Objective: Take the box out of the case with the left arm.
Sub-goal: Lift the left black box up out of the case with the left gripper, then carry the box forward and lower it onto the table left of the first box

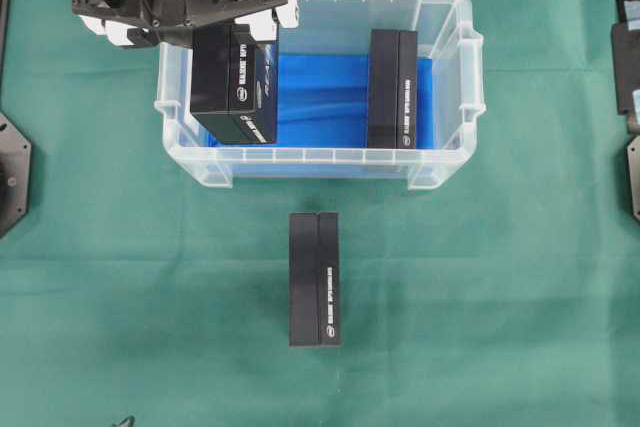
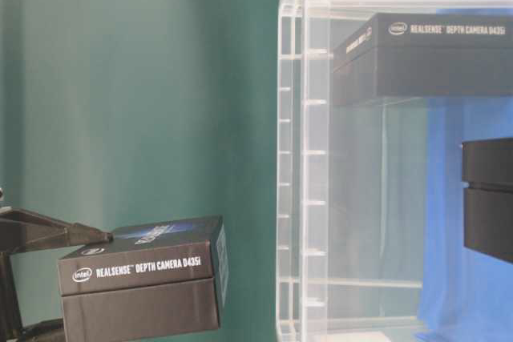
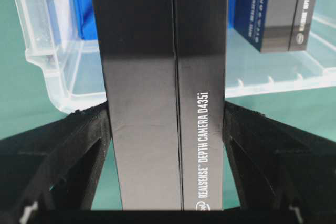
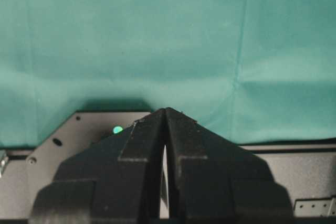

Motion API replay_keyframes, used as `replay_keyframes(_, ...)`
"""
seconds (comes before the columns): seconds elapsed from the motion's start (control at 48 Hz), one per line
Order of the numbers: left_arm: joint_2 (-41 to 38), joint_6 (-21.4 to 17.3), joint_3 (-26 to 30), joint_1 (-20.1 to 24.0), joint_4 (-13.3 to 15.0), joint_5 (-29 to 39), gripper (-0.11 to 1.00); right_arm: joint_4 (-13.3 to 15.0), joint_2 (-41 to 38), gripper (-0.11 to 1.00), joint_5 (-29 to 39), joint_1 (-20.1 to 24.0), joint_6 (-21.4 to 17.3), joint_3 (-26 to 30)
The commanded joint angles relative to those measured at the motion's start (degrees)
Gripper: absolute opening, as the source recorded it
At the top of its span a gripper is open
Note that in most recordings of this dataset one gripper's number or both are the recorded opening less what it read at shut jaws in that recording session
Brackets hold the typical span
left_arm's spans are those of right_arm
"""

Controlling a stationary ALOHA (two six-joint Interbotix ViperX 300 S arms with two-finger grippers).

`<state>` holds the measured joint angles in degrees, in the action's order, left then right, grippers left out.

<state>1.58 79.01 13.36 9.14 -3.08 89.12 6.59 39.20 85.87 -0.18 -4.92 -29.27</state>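
My left gripper [image 1: 232, 32] is shut on one end of a black RealSense box [image 1: 235, 82] and holds it over the left part of the clear case [image 1: 315, 155], which has a blue bottom. In the left wrist view both fingers [image 3: 89, 140] press the sides of the box [image 3: 163, 77], with the case rim [image 3: 58, 66] behind it. A second black box [image 1: 392, 87] stands inside the case at the right and also shows in the left wrist view [image 3: 273, 9]. My right gripper [image 4: 166, 111] is shut and empty over green cloth.
A third black box [image 1: 315, 279] lies on the green cloth in front of the case. Black arm bases sit at the left edge [image 1: 12, 172] and the right edge [image 1: 628, 57]. In the table-level view a box [image 2: 140, 278] shows outside the case wall [image 2: 300, 158].
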Motion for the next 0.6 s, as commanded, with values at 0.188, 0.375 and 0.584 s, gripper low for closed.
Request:
replay_keyframes(0.188,2.11,2.72,0.44,-3.87,-0.18,-0.09,0.63,0.09,0.09,0.02,-0.26,-0.09,-0.09,0.62)
replay_keyframes(0.375,2.72,7.82,-1.32,-9.05,-0.7,0.0,0.63,0.09,0.09,0.02,-0.26,-0.09,0.0,0.62)
replay_keyframes(0.584,3.25,15.64,-2.72,-16.88,-1.32,-0.09,0.63,0.09,0.0,0.02,-0.26,-0.09,0.09,0.62)
